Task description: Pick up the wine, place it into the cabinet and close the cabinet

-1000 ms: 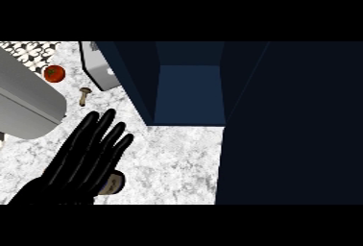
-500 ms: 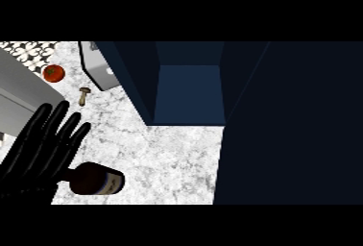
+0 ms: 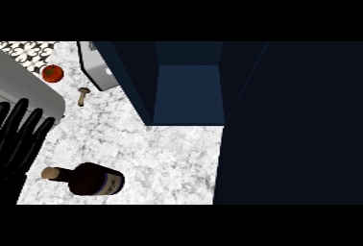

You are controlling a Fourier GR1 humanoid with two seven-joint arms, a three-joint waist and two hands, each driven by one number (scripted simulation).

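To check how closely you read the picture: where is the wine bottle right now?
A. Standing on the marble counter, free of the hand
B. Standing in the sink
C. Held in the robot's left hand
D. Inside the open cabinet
A: the wine bottle stands on the counter, with the open left hand apart from it at the view's left edge.

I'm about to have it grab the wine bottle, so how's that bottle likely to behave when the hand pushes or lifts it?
The wine bottle looks round-bodied and seems to stand upright on the marble counter, so a sideways push would probably tip it over. Its dark surface looks smooth, likely slippery. The narrow corked neck suggests most weight sits in the body, so a neck grasp may let it swing. The left hand is open beside it.
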